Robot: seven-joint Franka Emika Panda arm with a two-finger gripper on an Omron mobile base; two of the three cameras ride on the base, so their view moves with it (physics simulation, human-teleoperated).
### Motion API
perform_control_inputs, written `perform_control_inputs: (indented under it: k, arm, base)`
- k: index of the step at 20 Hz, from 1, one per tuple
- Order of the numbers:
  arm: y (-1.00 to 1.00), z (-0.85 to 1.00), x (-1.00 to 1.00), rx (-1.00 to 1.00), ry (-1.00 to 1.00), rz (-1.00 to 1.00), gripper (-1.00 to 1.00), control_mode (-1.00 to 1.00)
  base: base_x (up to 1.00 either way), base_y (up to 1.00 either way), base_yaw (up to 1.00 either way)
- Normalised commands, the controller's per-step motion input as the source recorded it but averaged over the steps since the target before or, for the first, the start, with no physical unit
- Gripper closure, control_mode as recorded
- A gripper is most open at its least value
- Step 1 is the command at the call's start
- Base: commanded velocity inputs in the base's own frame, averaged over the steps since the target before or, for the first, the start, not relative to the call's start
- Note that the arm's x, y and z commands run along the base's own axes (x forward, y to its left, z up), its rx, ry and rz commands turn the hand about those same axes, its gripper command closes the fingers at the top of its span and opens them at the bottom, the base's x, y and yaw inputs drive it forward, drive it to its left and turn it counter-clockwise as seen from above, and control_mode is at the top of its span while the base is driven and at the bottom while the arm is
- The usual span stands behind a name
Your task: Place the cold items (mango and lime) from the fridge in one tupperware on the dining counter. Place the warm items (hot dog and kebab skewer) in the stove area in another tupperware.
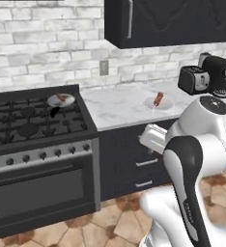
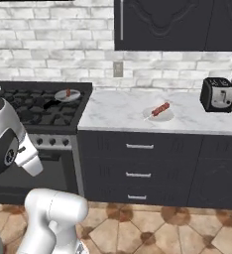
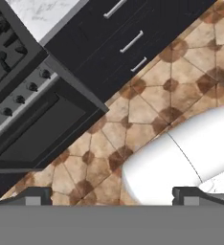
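Arm folded up close to base, elbow high, hand pointing down at the tiled floor [image 3: 147,95] in front of the stove [image 1: 37,159]. Gripper [image 3: 112,195] jaws wide apart, holding nothing. Hot dog [image 1: 61,98] in a pan on the stove's back burner. Kebab skewer [image 2: 160,109] on a plate on the marble counter [image 2: 113,111], right of the stove, toaster [image 2: 217,94] beyond.

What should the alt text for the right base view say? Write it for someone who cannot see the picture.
A kebab skewer lies on a small plate on the marble counter; to its left, a hot dog sits in a pan on the black stove. A toaster stands at the counter's right end, and the white robot arm rises at lower left.
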Motion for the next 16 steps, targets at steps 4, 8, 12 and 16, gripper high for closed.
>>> perform_control_inputs:
  k: [4, 8, 12, 16]
  arm:
    - [0.0, 0.0, 0.0, 0.0, 0.0, 0.0, -1.0, 1.0]
    - [0.0, 0.0, 0.0, 0.0, 0.0, 0.0, -1.0, 1.0]
    - [0.0, 0.0, 0.0, 0.0, 0.0, 0.0, -1.0, 1.0]
    - [0.0, 0.0, 0.0, 0.0, 0.0, 0.0, -1.0, 1.0]
  base:
    - [0.62, -0.57, 0.0]
    - [0.81, -0.42, 0.03]
    - [0.82, -0.37, 0.16]
    - [0.67, -0.4, 0.23]
